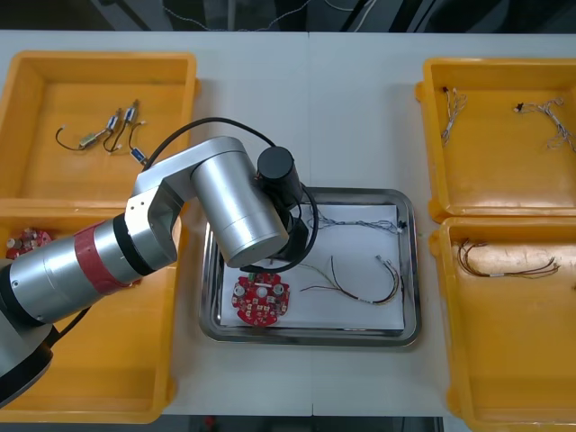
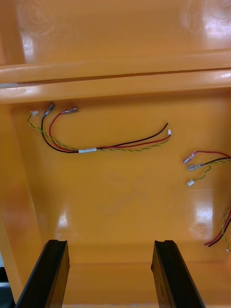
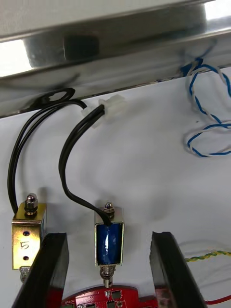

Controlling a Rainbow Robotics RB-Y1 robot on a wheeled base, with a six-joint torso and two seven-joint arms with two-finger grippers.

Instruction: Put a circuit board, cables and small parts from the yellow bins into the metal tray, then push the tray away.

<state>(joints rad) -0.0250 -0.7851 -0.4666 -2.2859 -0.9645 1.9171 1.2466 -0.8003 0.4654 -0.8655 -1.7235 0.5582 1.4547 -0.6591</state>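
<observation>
Left gripper (image 3: pixel 109 238): low inside the tray (image 1: pixel 310 338), lower middle of the front frame, under my left arm (image 1: pixel 225 207); fingers spread wide, gripping nothing. Hazard one: the blue part (image 3: pixel 109 243) lies between the fingers, clear of both, and its black lead (image 3: pixel 65 159) loops ahead of them. If I draw the arm out crooked, I judge a finger could hook that lead and haul the part over the rim. Hazard two: by my reckoning only the push is left to do, and an off-centre shove on a shiny, light tray would likely spin it or send loose items sliding. Contents, nearest first: board (image 1: pixel 262 300), round, red, studded with pale components, flat on the white liner (image 1: pixel 346 317) at the tray's lower left, its edge at the finger roots; blue part, a small metal frame round a blue core, a pin at each end; brass part (image 3: pixel 29 231), just outside one finger, marked 5, with its own black lead; white plug (image 3: pixel 110 103) on the leads; blue-and-white cable (image 3: pixel 204 110), twisted, loosely coiled near the tray wall; red and yellow cable (image 1: pixel 360 288), right of centre. Right gripper (image 2: pixel 109 243): fingers wide apart, empty, hovering over a bin (image 2: pixel 120 202) holding red, black and yellow cables (image 2: pixel 96 144). Farthest: spare parts (image 1: pixel 108 130) in the upper-left bin (image 1: pixel 99 61).
</observation>
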